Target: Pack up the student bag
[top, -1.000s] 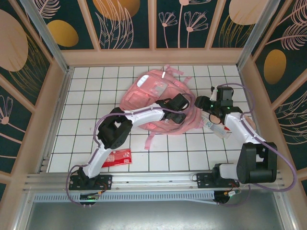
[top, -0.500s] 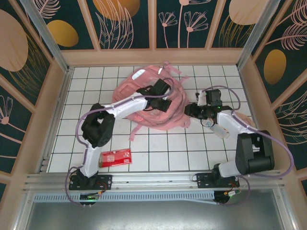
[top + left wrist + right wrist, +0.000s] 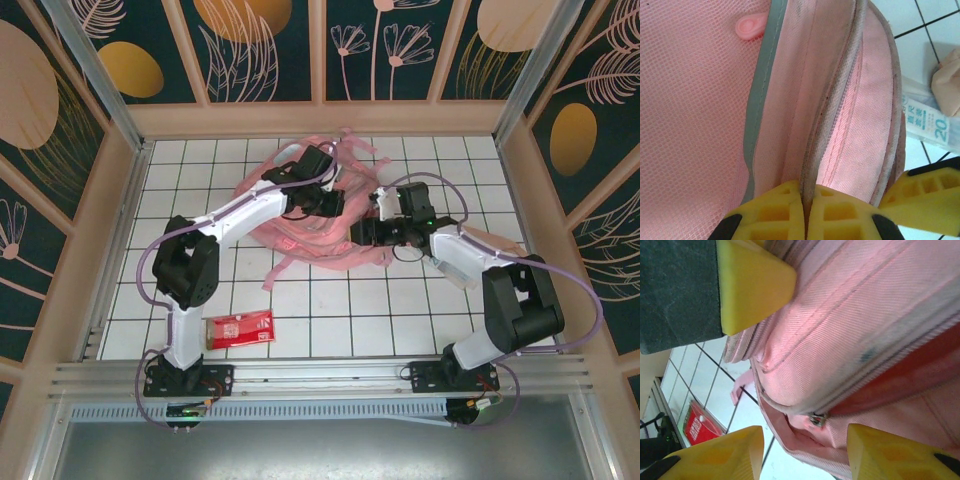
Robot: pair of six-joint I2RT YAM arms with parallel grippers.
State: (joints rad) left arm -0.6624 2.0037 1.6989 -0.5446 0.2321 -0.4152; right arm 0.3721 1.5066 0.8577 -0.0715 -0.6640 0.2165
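Student bag (image 3: 300, 235) lies crumpled on the far middle of the white tiled table (image 3: 400, 310), one pink strap (image 3: 280, 272) trailing toward the near side. The left gripper (image 3: 330, 203) reaches over the bag from the left. In the left wrist view its yellow fingers (image 3: 775, 210) are clenched together on a fold of pink fabric beside the zip seam, with a grey reflective strip (image 3: 762, 85) running just to the left of that fold. The right gripper (image 3: 362, 232) sits at the right edge of the student bag, close to the left one. In the right wrist view its two yellow fingers (image 3: 890, 450) stand apart and released, with the bag's bulging side and a small metal zip pull (image 3: 816, 419) just ahead of the gap. A red packet (image 3: 238, 328) lies flat on the tiles near the left arm's base, well apart from the bag. Just beside the bag's right edge, a clear printed packet (image 3: 925, 120) lies next to a beige pouch (image 3: 946, 82).
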